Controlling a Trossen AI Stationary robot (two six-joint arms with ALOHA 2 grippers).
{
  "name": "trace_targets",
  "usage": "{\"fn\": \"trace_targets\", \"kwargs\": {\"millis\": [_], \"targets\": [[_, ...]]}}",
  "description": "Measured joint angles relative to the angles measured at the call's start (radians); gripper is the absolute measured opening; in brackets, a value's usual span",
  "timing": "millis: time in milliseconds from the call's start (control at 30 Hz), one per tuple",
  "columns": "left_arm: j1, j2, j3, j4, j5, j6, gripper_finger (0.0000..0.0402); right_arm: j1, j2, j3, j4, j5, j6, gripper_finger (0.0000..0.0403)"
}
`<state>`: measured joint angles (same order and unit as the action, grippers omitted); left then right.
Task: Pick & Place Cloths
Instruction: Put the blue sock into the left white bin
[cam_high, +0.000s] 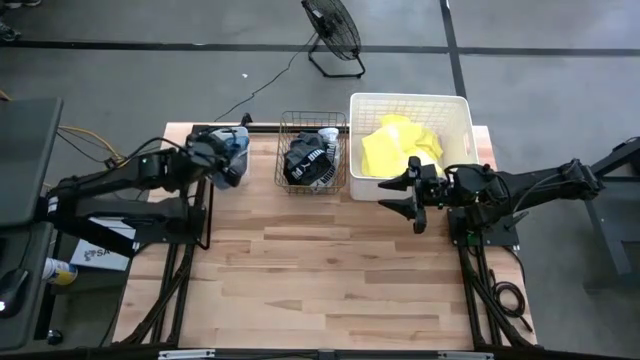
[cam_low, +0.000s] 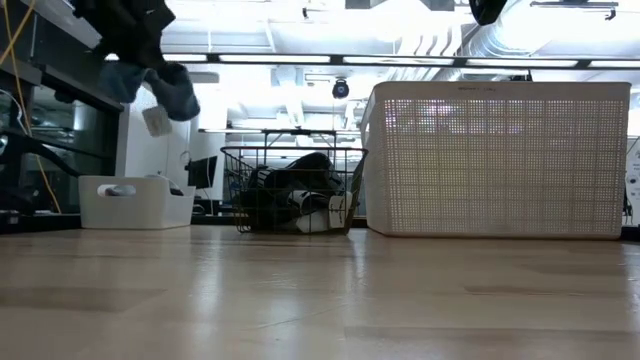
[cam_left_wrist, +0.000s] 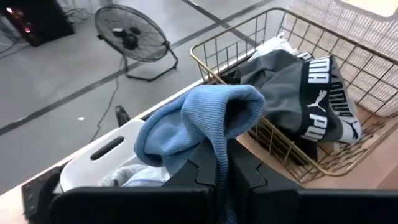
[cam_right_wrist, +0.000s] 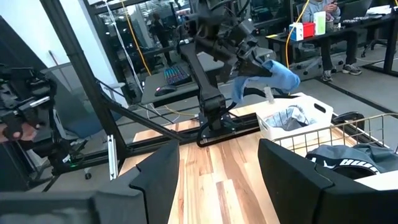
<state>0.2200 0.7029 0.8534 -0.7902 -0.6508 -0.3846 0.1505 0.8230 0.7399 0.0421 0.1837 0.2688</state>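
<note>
My left gripper (cam_high: 226, 152) is at the table's far left, raised above a small white tub (cam_low: 135, 201), and is shut on a grey-blue cloth (cam_left_wrist: 202, 118). That cloth (cam_low: 165, 88) hangs clear of the tub. A black cloth with white print (cam_high: 310, 162) lies in the copper wire basket (cam_high: 283, 150). A neon-yellow cloth (cam_high: 398, 148) lies in the large white tub (cam_high: 462, 120). My right gripper (cam_high: 398, 197) is open and hovers over the table just in front of the large tub, touching nothing. My left gripper pinches the grey-blue cloth between its two fingers (cam_left_wrist: 249, 171), on a bunched fold (cam_left_wrist: 219, 149) with several layers. The cloth is lifted clear; it bulges past the fingertips and a loose end (cam_low: 172, 98) hangs below the gripper, above the small tub.
The small white tub (cam_left_wrist: 102, 155) holds more light cloth. Small tub, wire basket (cam_low: 295, 190) and large tub (cam_low: 495, 160) stand in a row along the far edge. Bare wood (cam_high: 330, 270) fills the near half. A floor fan (cam_high: 333, 30) stands beyond the table.
</note>
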Motion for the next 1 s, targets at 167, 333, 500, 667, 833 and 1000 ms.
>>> {"fn": "trace_targets", "kwargs": {"millis": [167, 333, 500, 667, 833, 1000], "targets": [[0.152, -0.040, -0.056, 0.090, 0.169, 0.126, 0.0004, 0.000, 0.000, 0.000, 0.000, 0.000, 0.000, 0.0210], [0.321, -0.031, -0.088, 0.115, 0.263, 0.187, 0.0004, 0.000, 0.000, 0.000, 0.000, -0.002, 0.013, 0.0210], [0.483, -0.008, -0.103, 0.119, 0.354, 0.239, 0.0004, 0.000, 0.000, 0.000, -0.001, -0.003, 0.026, 0.0210], [0.622, 0.027, -0.123, 0.183, 0.448, 0.296, 0.0004, 0.000, 0.000, 0.000, -0.001, -0.003, 0.045, 0.0210], [0.734, 0.097, -0.151, 0.224, 0.499, 0.308, 0.0004, 0.000, 0.000, 0.000, -0.001, -0.003, 0.053, 0.0210], [0.754, 0.182, -0.151, 0.242, 0.538, 0.303, 0.0004, 0.000, 0.000, 0.000, -0.002, -0.003, 0.053, 0.0210]]}}
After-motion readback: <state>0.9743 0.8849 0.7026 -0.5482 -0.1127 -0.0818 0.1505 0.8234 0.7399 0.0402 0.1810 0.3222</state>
